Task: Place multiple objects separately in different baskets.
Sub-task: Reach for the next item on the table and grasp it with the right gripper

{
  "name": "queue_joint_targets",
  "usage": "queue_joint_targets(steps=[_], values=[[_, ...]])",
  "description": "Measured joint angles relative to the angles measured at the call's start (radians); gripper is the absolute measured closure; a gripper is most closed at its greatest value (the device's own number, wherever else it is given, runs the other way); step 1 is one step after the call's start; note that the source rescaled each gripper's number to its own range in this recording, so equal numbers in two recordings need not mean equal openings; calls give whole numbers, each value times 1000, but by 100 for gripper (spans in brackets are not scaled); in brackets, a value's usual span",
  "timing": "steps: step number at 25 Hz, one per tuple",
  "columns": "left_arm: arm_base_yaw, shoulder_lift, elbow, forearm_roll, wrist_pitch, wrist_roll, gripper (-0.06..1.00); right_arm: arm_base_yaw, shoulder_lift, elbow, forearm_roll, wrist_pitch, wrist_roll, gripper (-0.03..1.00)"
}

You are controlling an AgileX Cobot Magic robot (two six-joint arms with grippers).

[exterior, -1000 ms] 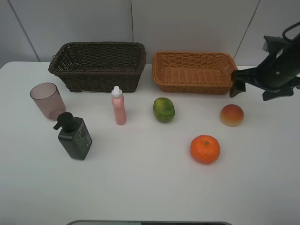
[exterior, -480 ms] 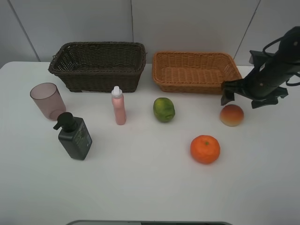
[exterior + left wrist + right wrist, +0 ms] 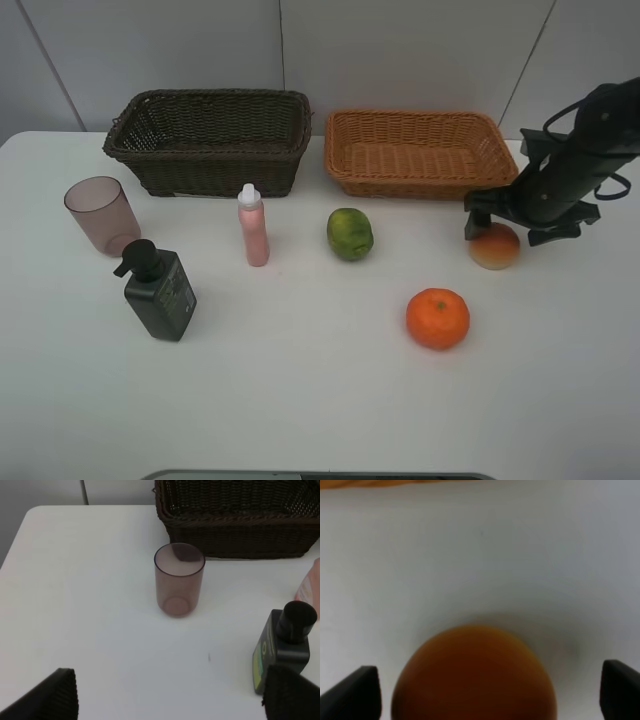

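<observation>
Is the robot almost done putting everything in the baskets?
Not yet, it is just starting. Done: nothing; the dark brown basket and the light orange basket look empty. In hand: the right gripper hangs open around the peach, not squeezing it. Left: the peach, orange, green fruit, pink bottle, dark green pump bottle and pinkish cup all sit on the table.

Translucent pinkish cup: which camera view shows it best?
The left wrist view: the translucent pinkish cup stands whole, upright and close, near the dark brown wicker basket. The exterior high view shows it whole too, but smaller. The right wrist view misses it.
</observation>
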Motion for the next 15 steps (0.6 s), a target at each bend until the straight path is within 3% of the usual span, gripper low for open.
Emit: queue_joint_targets(steps=[15], values=[[0, 0, 0, 0, 0, 0, -1, 11, 53, -5, 27, -25, 0, 14]])
